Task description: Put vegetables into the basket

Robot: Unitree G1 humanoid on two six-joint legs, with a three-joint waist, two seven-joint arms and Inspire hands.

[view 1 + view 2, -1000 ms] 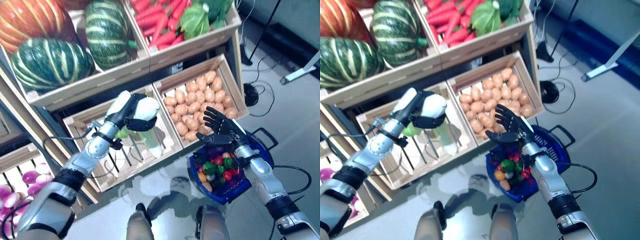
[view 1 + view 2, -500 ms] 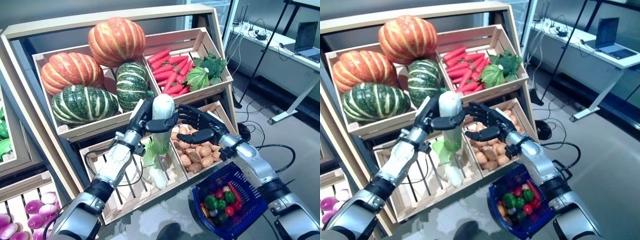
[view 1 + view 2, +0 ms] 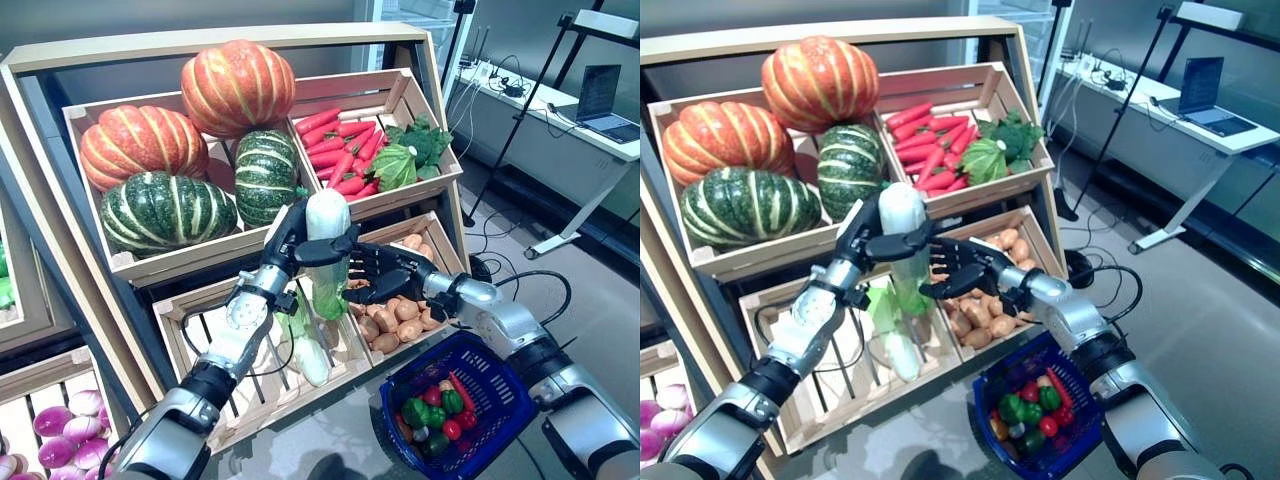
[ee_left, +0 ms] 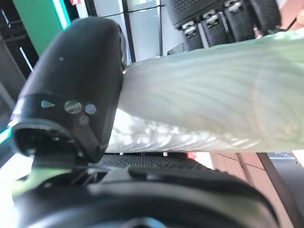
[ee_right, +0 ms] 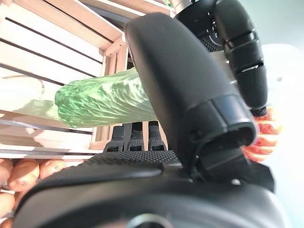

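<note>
My left hand [image 3: 292, 236] is shut on a napa cabbage [image 3: 328, 252], held upright by its white stem in front of the shelf, green leaves hanging down. In the left wrist view the thumb [image 4: 71, 90] presses against the pale stem [image 4: 213, 95]. My right hand [image 3: 388, 276] is open right beside the cabbage's leafy lower half, fingers spread toward it. In the right wrist view the green leaves [image 5: 104, 102] lie between its thumb [image 5: 190, 95] and fingers. The blue basket [image 3: 503, 380] stands on the floor at lower right, holding peppers, tomatoes and other vegetables.
A second cabbage [image 3: 309, 357] lies in the slatted crate [image 3: 190, 330] under the held one. Potatoes [image 3: 400, 315] fill the crate beside it. Pumpkins [image 3: 160, 140], carrots [image 3: 335, 150] and greens fill the upper shelf. Purple onions [image 3: 60, 425] are at lower left, a desk at far right.
The camera has tilted up. My left hand lifted the cabbage out of the slatted crate. My right hand rose from above the basket and moved left to the cabbage's leafy part.
</note>
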